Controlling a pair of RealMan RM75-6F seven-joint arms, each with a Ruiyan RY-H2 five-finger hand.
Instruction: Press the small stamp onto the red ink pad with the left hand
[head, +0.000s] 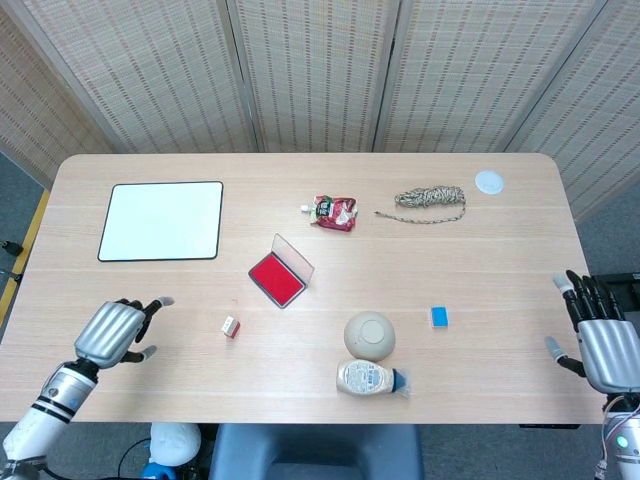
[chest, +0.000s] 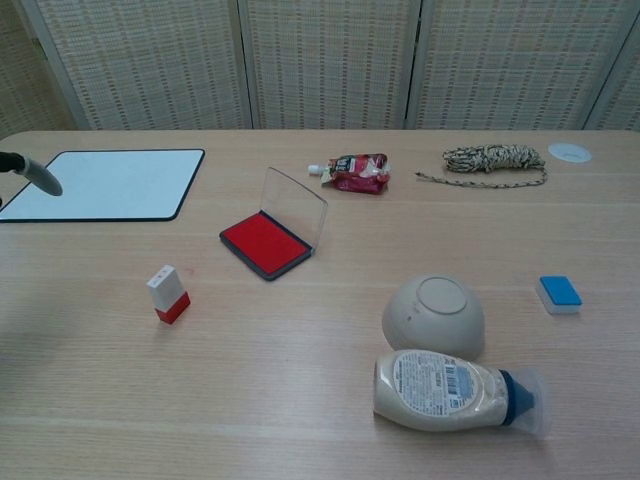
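Spread across one wooden tabletop: one small stamp, white above and red below, upright near the front-left, apart from one red ink pad lying open just behind and to its right with its clear lid tilted up. Also laid out singly: one whiteboard at far left, one red foil pouch with a white spout, one coil of mottled cord, one small clear disc near the far right corner, one beige bowl turned upside down, one blue-topped eraser block, and one squeeze bottle of pale sauce on its side, blue cap pointing right, just in front of the bowl. Printed label on the bottle and print on the pouch both too small to read. Left hand poised over the front-left tabletop, well left of the stamp, fingers apart and holding nothing, one fingertip just entering the chest view at the left edge. Right hand off the right front edge, fingers spread and empty.
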